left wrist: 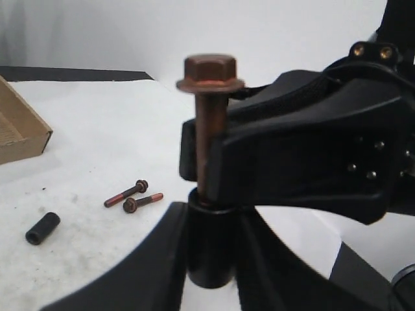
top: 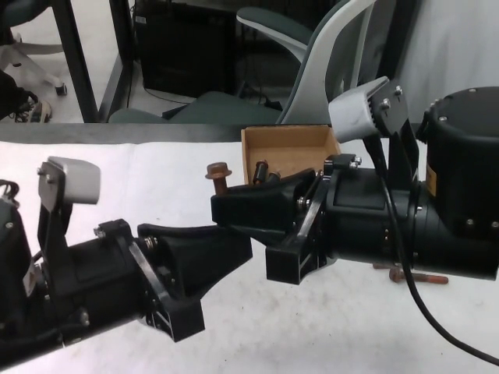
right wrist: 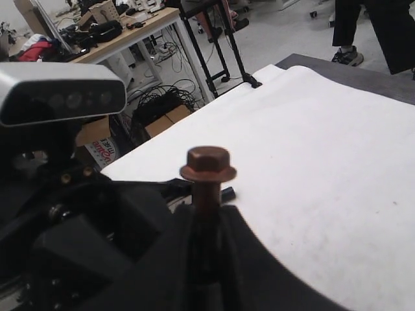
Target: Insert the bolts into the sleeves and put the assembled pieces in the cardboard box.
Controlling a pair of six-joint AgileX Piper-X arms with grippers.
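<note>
Insertion step in hand, we judge. The right gripper (left wrist: 204, 162) clamps the copper-brown flanged hex bolt (left wrist: 209, 84) upright by its shank; the left gripper (left wrist: 211, 223) clasps the black cylindrical sleeve (left wrist: 209, 259) beneath, bolt tip at its mouth. Next we would press straight down, then carry to the brown cardboard box (top: 284, 144) to the right of the bolt.

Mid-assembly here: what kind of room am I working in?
Probably a robotics lab or workshop: a cluttered workbench with tangled cables beneath, a swivel chair, and a white-covered bench.
</note>
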